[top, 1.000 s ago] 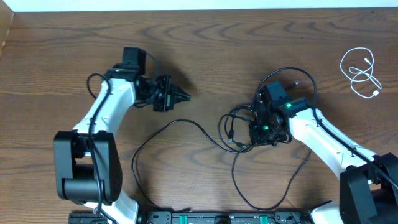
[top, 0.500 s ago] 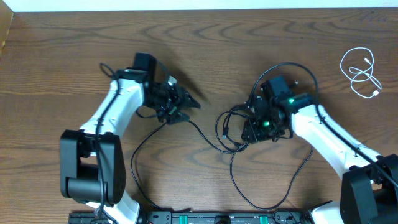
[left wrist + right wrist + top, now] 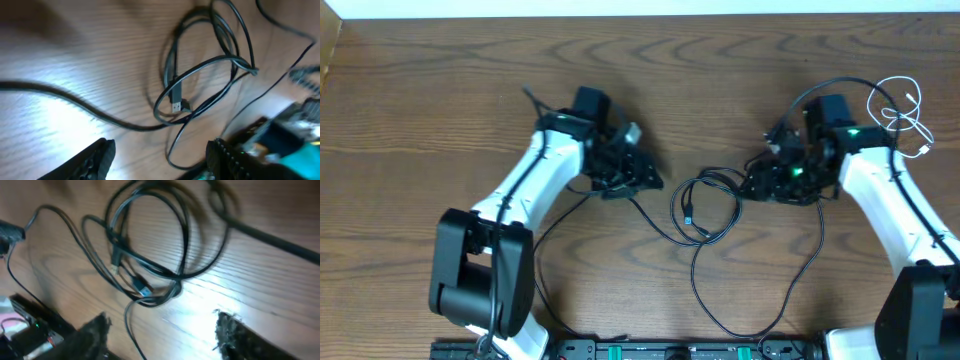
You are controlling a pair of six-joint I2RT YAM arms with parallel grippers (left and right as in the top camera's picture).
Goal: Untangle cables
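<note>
Left claw (image 3: 160, 157) at nine o'clock, right claw (image 3: 162, 335) at three, both wide and empty — flanking the black cables (image 3: 176, 95), likely for opposite pulls.

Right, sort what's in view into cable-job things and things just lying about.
For the job:
tangled black cables, looped at mid-table between the arms
white cable, loosely coiled, apart at the far right

Not for the job:
wooden table
black unit with green fittings along the near edge
</note>
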